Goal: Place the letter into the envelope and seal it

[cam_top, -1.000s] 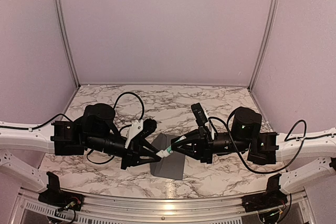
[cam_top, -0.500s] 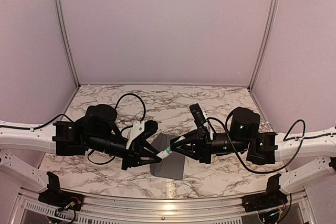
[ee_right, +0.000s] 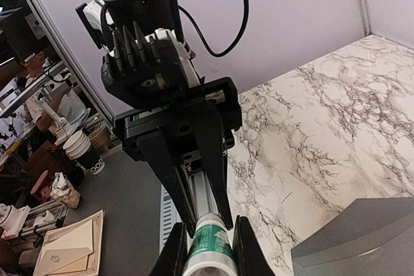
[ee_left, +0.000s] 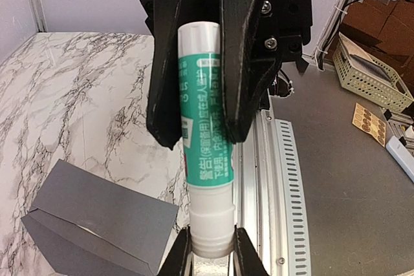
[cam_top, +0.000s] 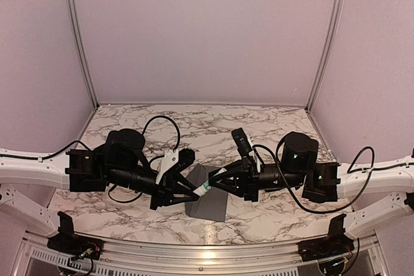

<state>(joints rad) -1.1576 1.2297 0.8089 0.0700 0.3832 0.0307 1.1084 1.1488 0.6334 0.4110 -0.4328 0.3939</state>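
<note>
The left fingers clamped the white end of the tube; the right fingers clamped its green body. In the top view it ran left-to-right at lower centre. Beneath it the envelope lay flat on the desk, long axis roughly top-to-bottom.

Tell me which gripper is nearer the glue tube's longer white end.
Left. The left gripper clamps that white end itself; the right gripper holds the tube's green body, further along.
</note>
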